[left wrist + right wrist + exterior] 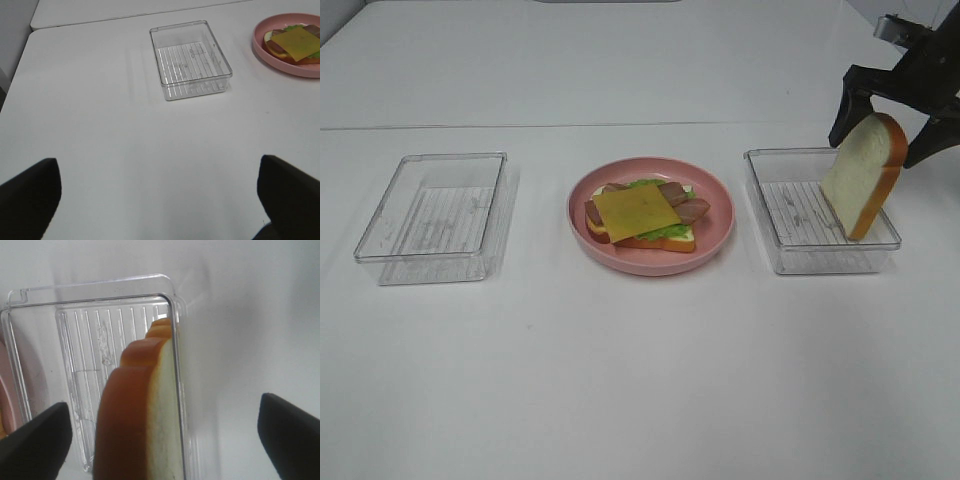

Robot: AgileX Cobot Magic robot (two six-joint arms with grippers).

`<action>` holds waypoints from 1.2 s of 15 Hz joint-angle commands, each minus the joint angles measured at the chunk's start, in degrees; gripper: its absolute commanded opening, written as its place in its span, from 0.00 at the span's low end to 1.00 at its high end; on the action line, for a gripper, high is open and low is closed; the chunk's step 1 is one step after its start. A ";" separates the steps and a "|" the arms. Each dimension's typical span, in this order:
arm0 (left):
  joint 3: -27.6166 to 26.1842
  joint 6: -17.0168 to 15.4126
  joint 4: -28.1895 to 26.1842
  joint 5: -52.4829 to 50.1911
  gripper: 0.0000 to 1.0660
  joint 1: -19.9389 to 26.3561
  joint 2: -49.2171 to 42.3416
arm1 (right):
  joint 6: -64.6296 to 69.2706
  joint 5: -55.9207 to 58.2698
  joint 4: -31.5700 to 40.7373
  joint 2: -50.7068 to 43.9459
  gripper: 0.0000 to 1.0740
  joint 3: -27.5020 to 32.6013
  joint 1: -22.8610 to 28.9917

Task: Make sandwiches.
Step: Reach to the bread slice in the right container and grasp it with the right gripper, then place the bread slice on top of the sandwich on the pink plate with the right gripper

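Both claws are open wide. Going from left to right, the left claw comes first; it hangs over bare white table and holds nothing, and only its two dark tips show in its own wrist view. Next is a clear tray on the left side of the table, with nothing in it. In the middle sits a round pink plate. On the plate lies the half-built sandwich: a white bread slice at the bottom, then green lettuce, then brown bacon strips, and a yellow cheese square on top. To the right of the plate is a second clear tray. One more bread slice stands tilted up on its edge at the right side of this tray, leaning on the tray wall. The right claw is just above this bread, with its dark fingers spread on both sides of the top, not squeezing it.
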 commanded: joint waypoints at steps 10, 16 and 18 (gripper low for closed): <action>0.11 0.00 -0.06 -0.23 0.94 0.00 -0.74 | -1.83 6.65 4.47 -2.86 0.00 -0.17 0.86; 0.11 0.00 -0.06 -0.23 0.94 0.00 -0.74 | -0.57 6.65 2.92 -11.69 0.00 -0.17 6.02; 0.11 0.00 -0.06 -0.23 0.94 0.00 -0.74 | -0.06 6.65 3.15 -14.95 0.00 -0.17 10.94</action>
